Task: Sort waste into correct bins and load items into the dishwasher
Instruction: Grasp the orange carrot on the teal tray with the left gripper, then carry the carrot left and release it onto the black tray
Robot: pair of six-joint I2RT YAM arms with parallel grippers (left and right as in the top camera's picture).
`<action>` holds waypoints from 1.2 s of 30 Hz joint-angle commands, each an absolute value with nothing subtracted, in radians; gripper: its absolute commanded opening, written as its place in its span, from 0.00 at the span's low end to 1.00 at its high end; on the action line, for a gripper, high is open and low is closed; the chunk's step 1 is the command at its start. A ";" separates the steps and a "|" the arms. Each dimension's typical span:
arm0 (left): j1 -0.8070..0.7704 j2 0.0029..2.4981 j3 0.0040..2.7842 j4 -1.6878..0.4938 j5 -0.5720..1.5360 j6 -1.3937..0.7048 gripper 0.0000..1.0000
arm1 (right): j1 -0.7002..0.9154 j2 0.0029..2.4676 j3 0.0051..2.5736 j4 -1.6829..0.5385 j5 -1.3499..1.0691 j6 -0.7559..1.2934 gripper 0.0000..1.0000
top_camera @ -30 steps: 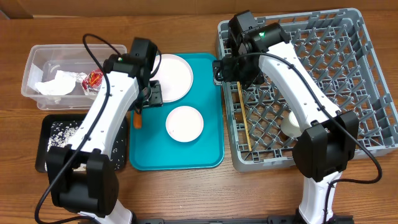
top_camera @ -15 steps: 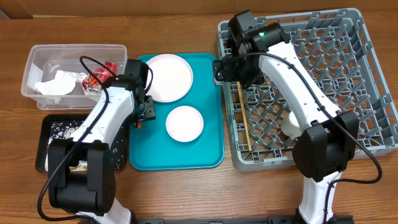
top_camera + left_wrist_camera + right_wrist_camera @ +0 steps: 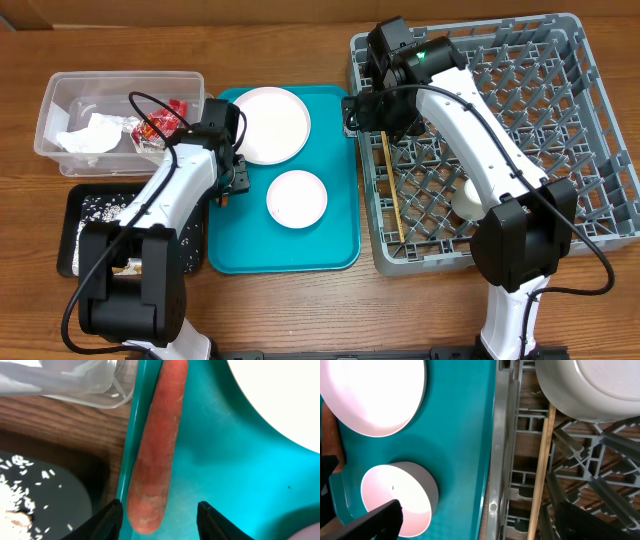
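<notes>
On the teal tray [image 3: 250,235] carrot [image 3: 157,435], plate [image 3: 272,123] and bowl [image 3: 296,197] await me, my left claw [image 3: 159,510] and right claw [image 3: 477,510] gaping empty.

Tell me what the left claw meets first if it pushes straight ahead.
Probably the carrot, lying along the teal tray's left rim between the open left claw's fingers; depth is unclear.

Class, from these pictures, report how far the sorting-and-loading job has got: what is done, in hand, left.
Done: napkin and wrapper lie in the clear tub, rice in the black tray, two chopsticks and a white dish in the rack. In hand: the open left hand straddles the carrot. Left: the plate and bowl on the teal tray.
</notes>
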State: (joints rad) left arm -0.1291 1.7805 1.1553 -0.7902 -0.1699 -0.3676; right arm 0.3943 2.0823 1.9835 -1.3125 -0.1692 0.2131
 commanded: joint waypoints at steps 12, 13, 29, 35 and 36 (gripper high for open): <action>-0.124 1.779 1.050 -0.629 -0.193 -0.336 0.48 | 0.399 2.056 2.005 -1.309 -0.174 0.216 1.00; -0.124 1.779 1.050 -0.627 -0.193 -0.336 0.46 | 0.399 2.056 2.005 -1.309 -0.174 0.216 1.00; -0.124 1.777 1.081 -0.692 -0.190 -0.336 0.04 | 0.399 2.056 2.005 -1.309 -0.174 0.216 1.00; -0.125 1.755 1.177 -0.818 -0.182 -0.337 0.04 | 0.399 2.056 2.005 -1.309 -0.174 0.216 1.00; -0.125 1.749 1.195 -0.842 -0.176 -0.337 0.04 | 0.399 2.056 2.005 -1.310 -0.174 0.216 1.00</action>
